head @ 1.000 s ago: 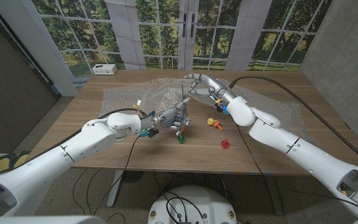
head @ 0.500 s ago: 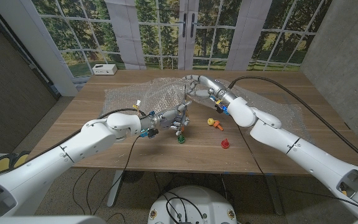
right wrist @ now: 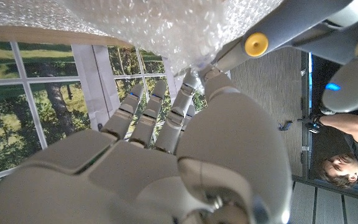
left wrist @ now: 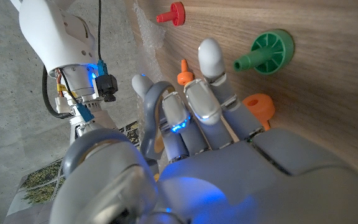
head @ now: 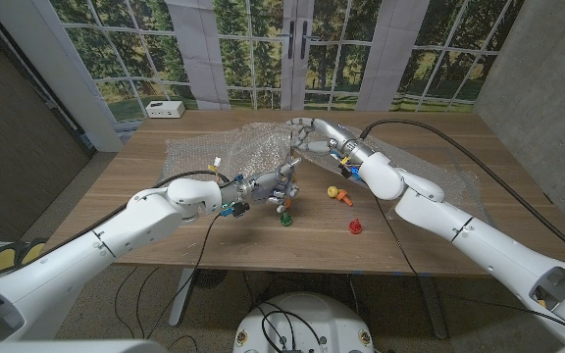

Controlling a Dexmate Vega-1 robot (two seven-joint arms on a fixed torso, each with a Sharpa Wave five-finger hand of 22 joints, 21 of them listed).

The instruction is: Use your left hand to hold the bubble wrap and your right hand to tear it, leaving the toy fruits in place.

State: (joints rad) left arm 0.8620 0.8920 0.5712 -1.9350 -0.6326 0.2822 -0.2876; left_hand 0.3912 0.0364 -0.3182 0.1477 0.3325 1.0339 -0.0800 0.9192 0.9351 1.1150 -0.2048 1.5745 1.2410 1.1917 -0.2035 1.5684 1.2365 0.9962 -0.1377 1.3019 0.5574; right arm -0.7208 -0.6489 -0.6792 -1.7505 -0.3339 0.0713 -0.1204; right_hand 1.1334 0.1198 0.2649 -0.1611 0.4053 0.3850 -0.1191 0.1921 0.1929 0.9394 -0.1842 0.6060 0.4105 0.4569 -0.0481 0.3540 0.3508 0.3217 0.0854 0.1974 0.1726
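A sheet of clear bubble wrap lies across the far half of the wooden table. My left hand holds a pair of scissors at its near edge at the table's middle, fingers curled round the handles. Just beyond it my right hand pinches a raised peak of the bubble wrap between thumb and fingers. Toy fruits lie on the bare wood near my left hand: a green one, a yellow and orange one and a red one. The green toy and red toy lie past my left fingertips.
A small white box stands at the table's far left corner. More bubble wrap spreads under my right forearm. Windows and a door stand behind the table. A person is at the edge of the right wrist view.
My right hand has drifted slightly to the left with the pinched wrap. The left hand and the toys have stayed put.
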